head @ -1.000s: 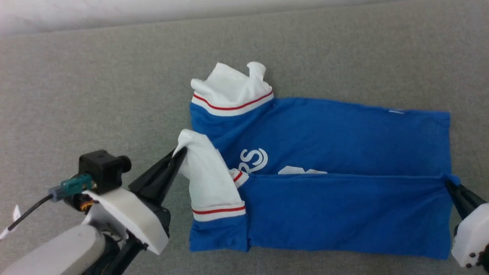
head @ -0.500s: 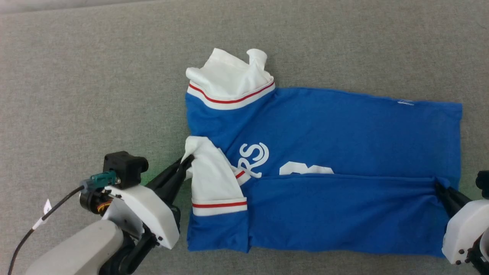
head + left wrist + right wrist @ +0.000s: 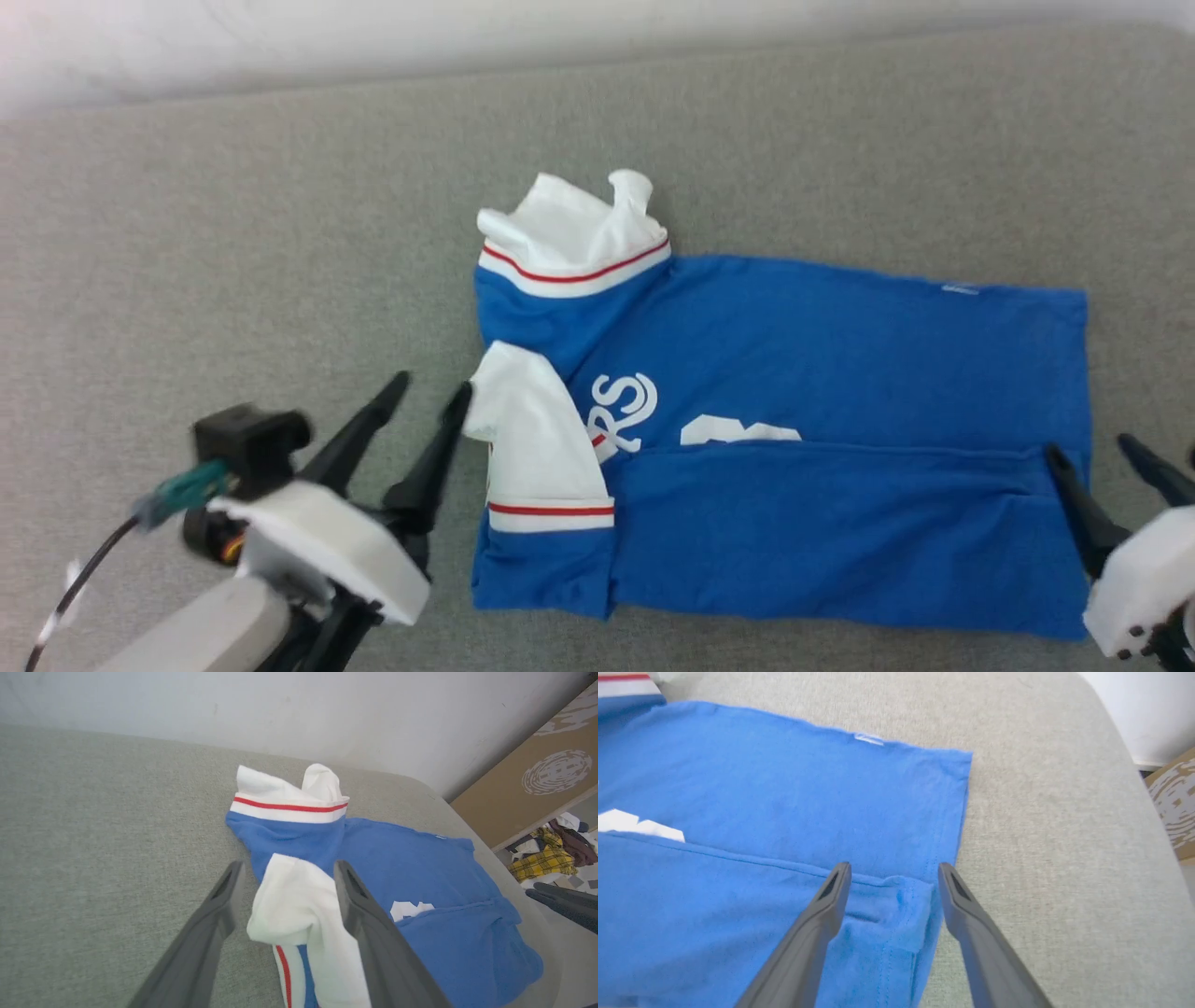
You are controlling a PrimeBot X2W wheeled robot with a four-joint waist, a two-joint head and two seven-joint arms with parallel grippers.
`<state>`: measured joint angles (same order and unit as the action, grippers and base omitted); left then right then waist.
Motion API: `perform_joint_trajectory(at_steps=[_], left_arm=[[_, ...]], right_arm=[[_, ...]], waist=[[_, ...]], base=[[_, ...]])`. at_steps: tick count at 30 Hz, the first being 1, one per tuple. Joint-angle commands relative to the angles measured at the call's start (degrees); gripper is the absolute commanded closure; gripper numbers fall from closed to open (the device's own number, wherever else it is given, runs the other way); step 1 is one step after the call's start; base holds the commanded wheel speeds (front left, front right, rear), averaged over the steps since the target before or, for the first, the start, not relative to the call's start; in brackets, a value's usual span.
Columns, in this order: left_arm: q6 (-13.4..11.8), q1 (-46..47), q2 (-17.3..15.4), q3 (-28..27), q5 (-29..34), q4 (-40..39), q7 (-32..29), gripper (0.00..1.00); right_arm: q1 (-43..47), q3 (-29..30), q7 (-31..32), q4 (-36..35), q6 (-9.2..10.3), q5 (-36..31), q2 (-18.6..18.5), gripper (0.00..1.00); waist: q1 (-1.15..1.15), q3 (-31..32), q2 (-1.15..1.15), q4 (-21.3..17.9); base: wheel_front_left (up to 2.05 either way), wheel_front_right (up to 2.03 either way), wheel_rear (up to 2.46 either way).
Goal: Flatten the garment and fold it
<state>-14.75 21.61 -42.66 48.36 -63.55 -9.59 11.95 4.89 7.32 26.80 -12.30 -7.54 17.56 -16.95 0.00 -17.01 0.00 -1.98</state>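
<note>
my left pincer [image 3: 431,385] is spread, holding nothing, tips right at the near white sleeve [image 3: 532,429]. my right pincer [image 3: 1088,446] is spread too, straddling the hem corner. the garment [image 3: 822,373] lies on the grey fabric surface [image 3: 233,233], long axis left to right between them, near edge folded over. beyond, the far sleeve [image 3: 569,229] sits bunched, nearer my left arm.

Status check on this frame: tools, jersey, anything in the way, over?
Left tool open at white sleeve. Right tool open at hem corner. Jersey flat, near edge folded over lettering. Far sleeve bunched.
</note>
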Motion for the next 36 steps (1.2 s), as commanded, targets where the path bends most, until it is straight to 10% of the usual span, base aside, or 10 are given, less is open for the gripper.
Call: perform_joint_trajectory(at_steps=[1,5,14,24,36], left_arm=[[-2.5,-3.1,-0.9,-2.3,0.5,-2.2,1.7,0.00],[-8.8,-8.6,-0.2,-8.1,5.6,-6.8,3.0,0.00],[-13.5,-24.6,6.6,-17.7,22.8,-11.9,3.0,0.00],[-10.4,-34.6,9.7,-20.7,25.3,-11.7,1.6,0.00],[-3.6,-19.5,5.4,-13.1,20.4,-11.3,-24.6,0.00]], right_arm=[[1.5,1.8,-2.1,-2.2,0.05,-1.3,1.8,0.00],[4.1,5.9,-8.1,-6.0,0.05,-5.8,6.2,0.00],[10.6,8.1,-19.4,-9.4,0.05,-14.7,13.2,0.00],[15.5,8.8,-23.7,-6.5,0.05,-12.9,14.0,0.00],[13.3,7.3,-23.0,-6.4,0.05,-13.2,14.1,0.00]], waist=[[0.00,3.8,0.00,0.3],[0.00,6.0,0.00,0.8],[0.00,9.9,0.00,1.5],[0.00,12.8,0.00,2.3],[0.00,8.1,0.00,2.6]], base=[[0.00,0.00,0.00],[0.00,0.00,0.00],[0.00,0.00,0.00],[0.00,0.00,0.00],[0.00,0.00,0.00]])
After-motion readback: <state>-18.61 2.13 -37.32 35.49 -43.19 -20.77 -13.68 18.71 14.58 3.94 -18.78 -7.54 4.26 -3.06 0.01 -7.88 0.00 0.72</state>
